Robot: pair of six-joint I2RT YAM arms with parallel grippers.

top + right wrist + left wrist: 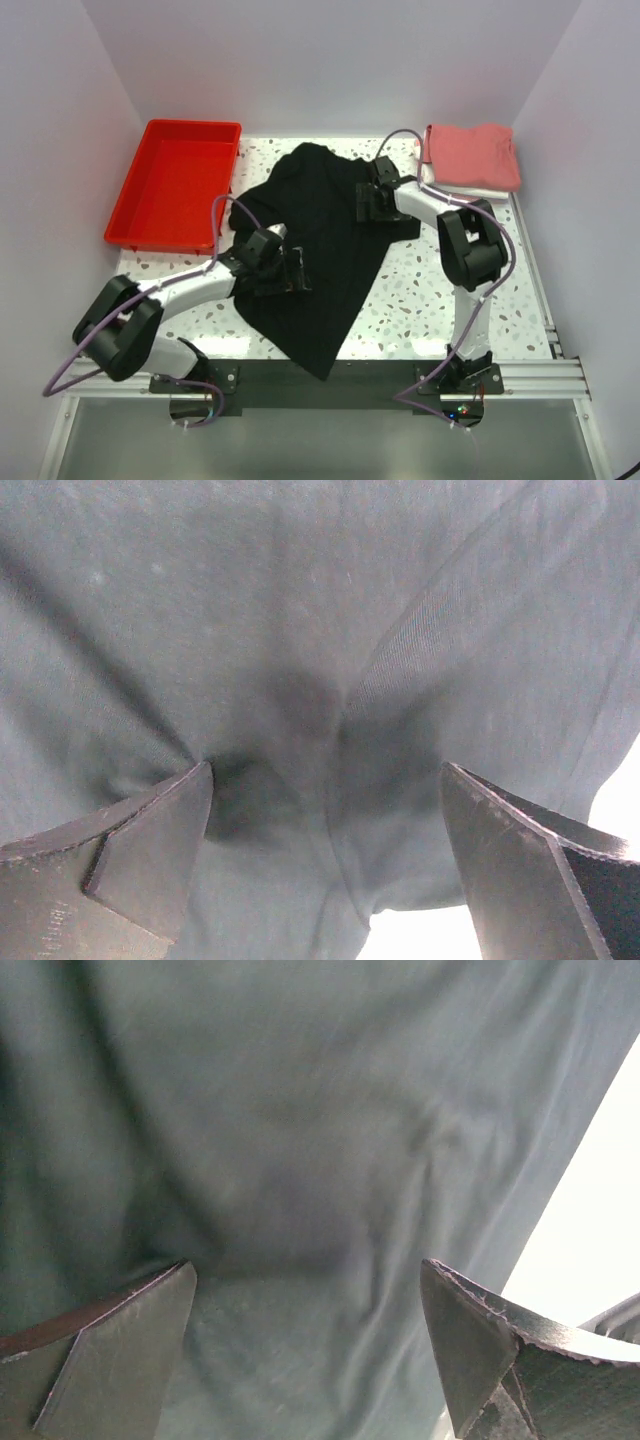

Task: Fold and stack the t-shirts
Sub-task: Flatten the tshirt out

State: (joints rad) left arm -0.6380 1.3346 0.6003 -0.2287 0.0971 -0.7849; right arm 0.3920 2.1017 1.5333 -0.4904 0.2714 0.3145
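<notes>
A black t-shirt [318, 250] lies spread and rumpled across the middle of the table. My left gripper [297, 272] is open, low over its left middle part; in the left wrist view the cloth [300, 1160] fills the frame between my spread fingers [120, 1340]. My right gripper [362, 203] is open over the shirt's upper right part; the right wrist view shows a seam fold [340, 720] between the fingers [150, 840]. A folded salmon-red t-shirt [473, 155] lies on a folded white one [470, 190] at the back right.
A red plastic tray [175, 180] stands at the back left, beside the shirt's left edge. White walls close the table on three sides. The speckled tabletop [420, 300] shows at the front right.
</notes>
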